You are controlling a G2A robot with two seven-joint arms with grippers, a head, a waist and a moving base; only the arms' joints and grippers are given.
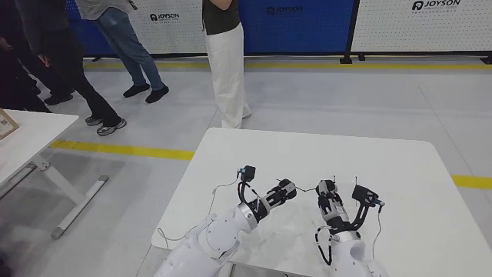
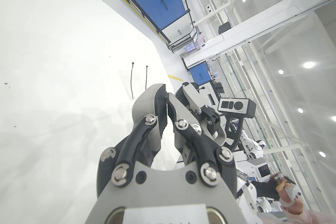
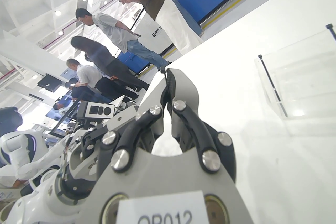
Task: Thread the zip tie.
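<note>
On the table (image 2: pixel 52 51), two black zip ties (image 2: pixel 131 80)

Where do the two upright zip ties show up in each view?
Top view: zip ties stand just beyond the right claw.
Left wrist view: zip ties stand beyond the left claw.
Right wrist view: zip ties in a clear stand, beside the right claw.
Shared landmark: the white table under them.

In the top view, the white bench (image 1: pixel 400 200) lies open at upper left and right; a clear acrylic stand (image 3: pixel 296 83) holding two thin black zip ties (image 3: pixel 272 85) stands just beyond the right claw.
</note>
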